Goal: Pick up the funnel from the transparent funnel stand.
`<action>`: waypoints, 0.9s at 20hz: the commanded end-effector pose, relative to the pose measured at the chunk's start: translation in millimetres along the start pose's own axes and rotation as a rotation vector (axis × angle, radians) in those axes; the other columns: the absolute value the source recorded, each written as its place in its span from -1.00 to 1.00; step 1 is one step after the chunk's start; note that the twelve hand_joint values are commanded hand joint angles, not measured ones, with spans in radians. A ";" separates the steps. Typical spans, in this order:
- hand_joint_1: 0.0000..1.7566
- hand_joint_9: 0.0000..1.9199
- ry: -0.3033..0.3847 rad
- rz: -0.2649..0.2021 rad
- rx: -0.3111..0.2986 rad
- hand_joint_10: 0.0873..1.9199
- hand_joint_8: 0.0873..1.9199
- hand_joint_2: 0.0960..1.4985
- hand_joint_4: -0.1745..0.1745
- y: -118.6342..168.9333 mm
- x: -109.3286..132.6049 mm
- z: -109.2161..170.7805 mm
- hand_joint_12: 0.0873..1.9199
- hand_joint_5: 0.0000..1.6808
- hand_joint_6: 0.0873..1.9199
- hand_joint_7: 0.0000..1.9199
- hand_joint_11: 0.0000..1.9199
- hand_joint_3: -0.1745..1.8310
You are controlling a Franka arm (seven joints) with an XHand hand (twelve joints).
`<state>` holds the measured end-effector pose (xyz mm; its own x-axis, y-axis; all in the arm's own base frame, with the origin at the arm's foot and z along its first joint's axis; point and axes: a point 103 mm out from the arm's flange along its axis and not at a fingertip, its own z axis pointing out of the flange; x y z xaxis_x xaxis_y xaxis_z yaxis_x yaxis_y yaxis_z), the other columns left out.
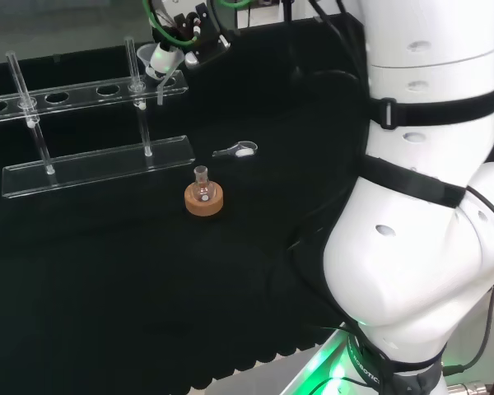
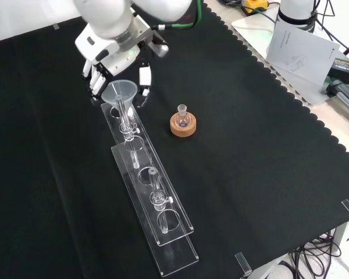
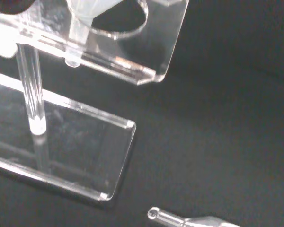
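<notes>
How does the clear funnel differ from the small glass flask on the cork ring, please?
The clear funnel sits raised in the end hole of the transparent funnel stand, while the small glass flask rests low on a cork ring on the black cloth. The funnel flares wide at its top; the flask narrows to a short neck. The hand is beside the funnel, with the flask standing apart. Both are clear and upright.

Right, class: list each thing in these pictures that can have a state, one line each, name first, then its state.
funnel: upright, its stem down through the end hole of the stand's top shelf.
funnel stand: upright on the cloth, another of its holes holding an upright glass tube.
hand: at the funnel's cone, fingers curled near it; contact cannot be told.
small flask: upright on its cork ring.
cork ring: flat on the cloth, beside the stand.
</notes>
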<state>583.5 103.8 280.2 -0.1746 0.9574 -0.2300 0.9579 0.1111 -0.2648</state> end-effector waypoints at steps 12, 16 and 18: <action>-0.10 0.18 -0.144 0.109 -0.190 -0.56 -0.28 -0.04 -0.33 -126.6 1.3 -96.2 0.18 -0.02 -0.32 -0.10 -0.20 -0.30; -0.10 0.18 -0.178 0.137 -0.168 -0.57 -0.27 -0.04 -0.33 -154.7 11.5 -89.0 0.17 -0.04 -0.31 -0.11 -0.20 -0.29; -0.11 0.18 -0.191 0.151 -0.161 -0.57 -0.27 -0.04 -0.32 -167.5 16.1 -84.8 0.17 -0.04 -0.30 -0.11 -0.20 -0.29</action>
<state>506.7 110.2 393.5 -0.1017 0.9368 -0.3347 0.9938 0.0804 -0.0769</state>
